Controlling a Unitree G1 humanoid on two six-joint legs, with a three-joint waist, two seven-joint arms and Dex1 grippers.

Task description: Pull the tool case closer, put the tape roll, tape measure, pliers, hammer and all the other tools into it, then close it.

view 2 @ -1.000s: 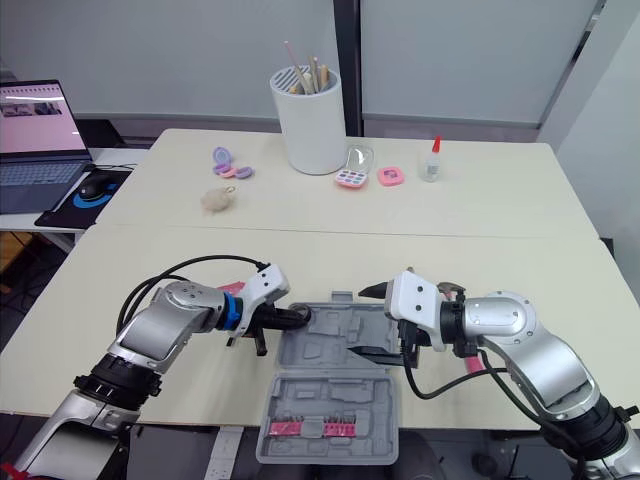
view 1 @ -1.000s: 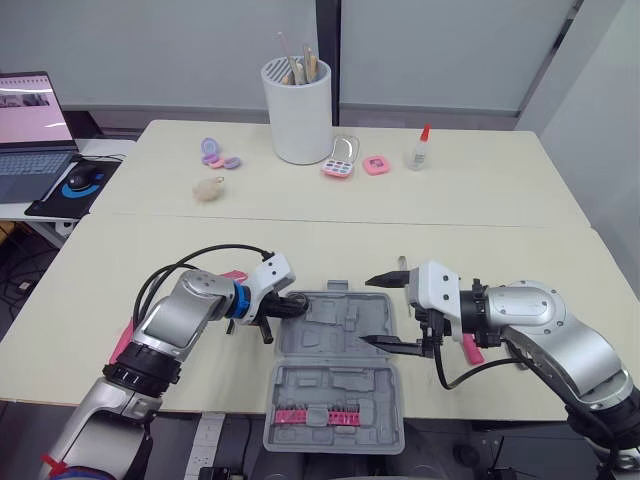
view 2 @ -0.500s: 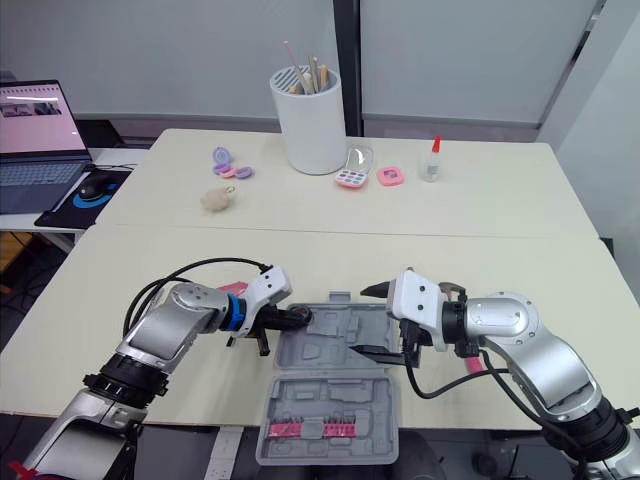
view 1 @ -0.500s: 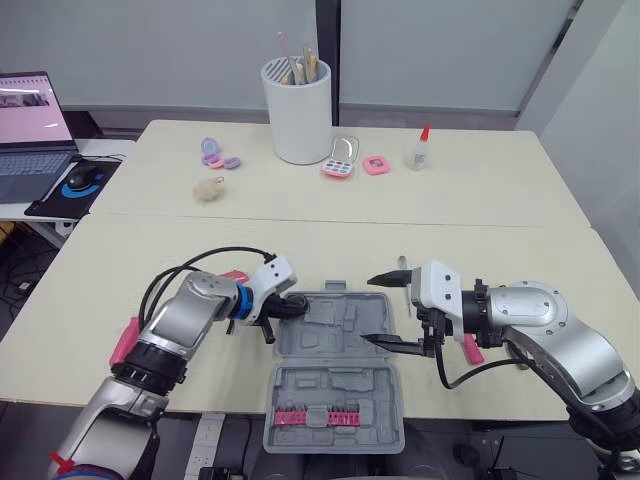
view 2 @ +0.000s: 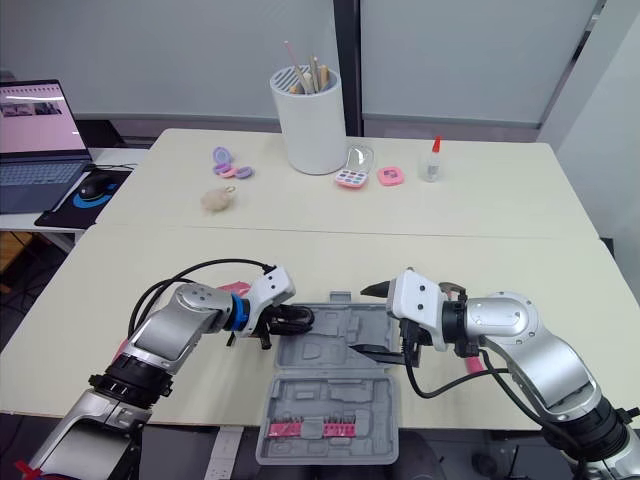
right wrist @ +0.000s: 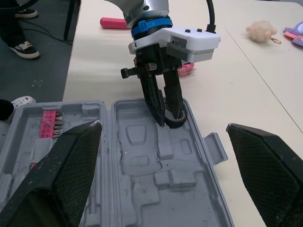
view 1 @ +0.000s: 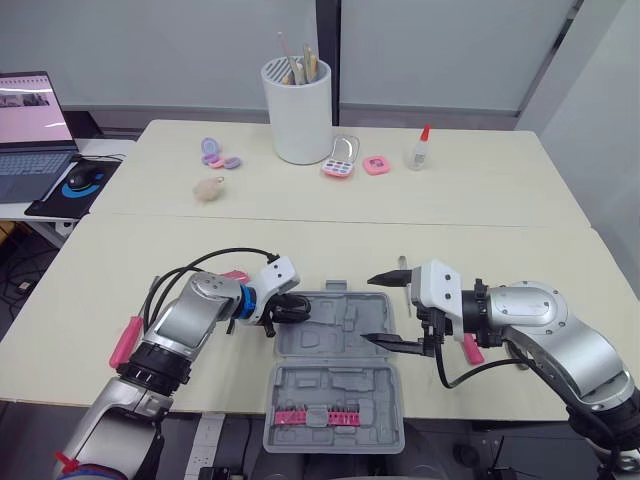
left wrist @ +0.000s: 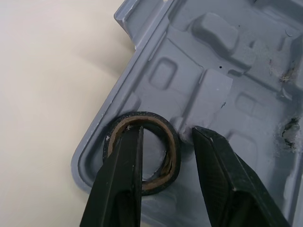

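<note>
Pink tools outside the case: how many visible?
3: one pink tool near the table's left front edge, one beyond the left gripper, one right of the case. Arms may hide more.

Grey tool case [view 1: 335, 385], open and flat by the near edge of the table [view 1: 110, 265]. Black tape roll [left wrist: 142, 151] leaning in the far left corner inside. Row of pink bits [view 1: 312, 416] in the near half. Pink handle [view 1: 125, 341] lying off to the left.

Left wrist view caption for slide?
Left pincer, one finger through the tape roll, in the tool case corner.
</note>
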